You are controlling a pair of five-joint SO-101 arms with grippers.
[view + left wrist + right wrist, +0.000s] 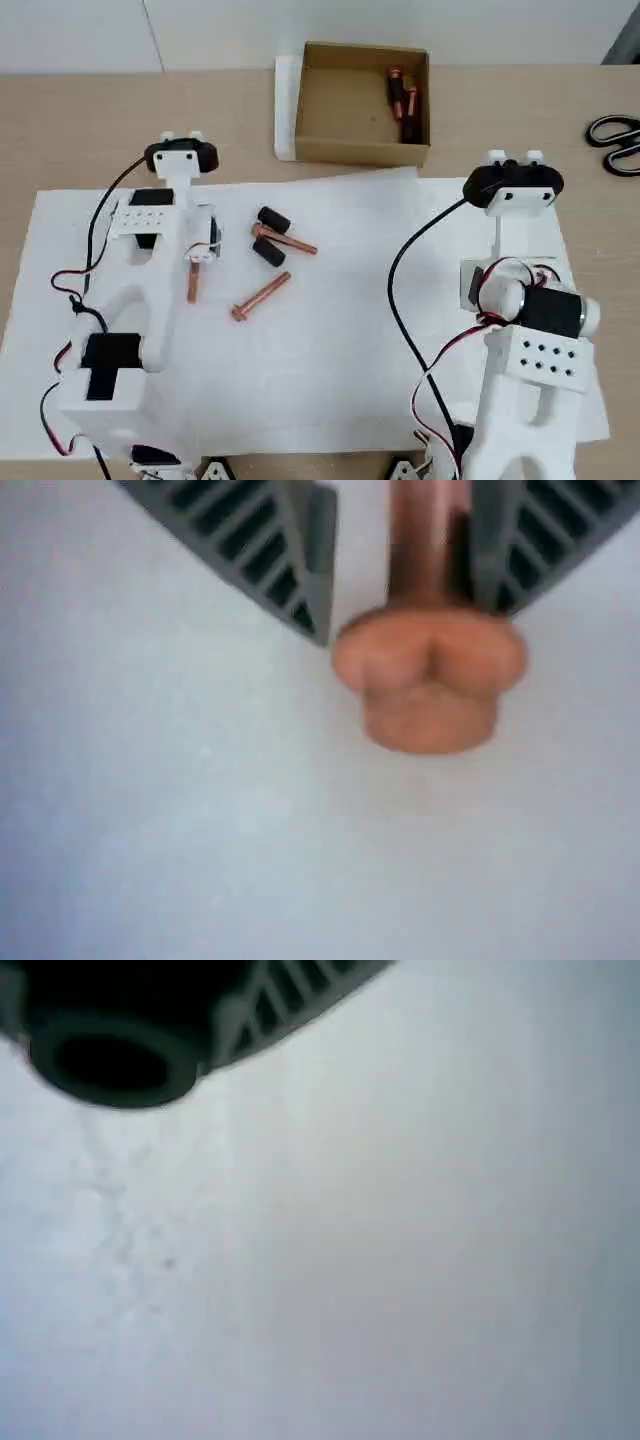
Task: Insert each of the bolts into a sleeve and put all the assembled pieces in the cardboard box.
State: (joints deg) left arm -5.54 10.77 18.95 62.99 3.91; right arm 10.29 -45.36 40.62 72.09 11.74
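Note:
My left gripper [198,255] is shut on a copper bolt [193,281] over the left part of the white sheet. In the left wrist view the bolt [430,680] runs lengthwise between the ribbed grey fingers [290,570], its head past their tips. Two black sleeves [273,219] [268,253] lie mid-sheet with a bolt [287,240] between them, and another bolt [261,297] lies just below. My right gripper [478,286] hangs low over the sheet's right side, shut on a black sleeve [110,1060]. The cardboard box [340,100] at the back holds assembled pieces [403,95].
A white sheet [330,380] covers most of the table. Scissors [615,140] lie at the far right edge. A white block [285,110] stands against the box's left wall. Cables trail along both arms.

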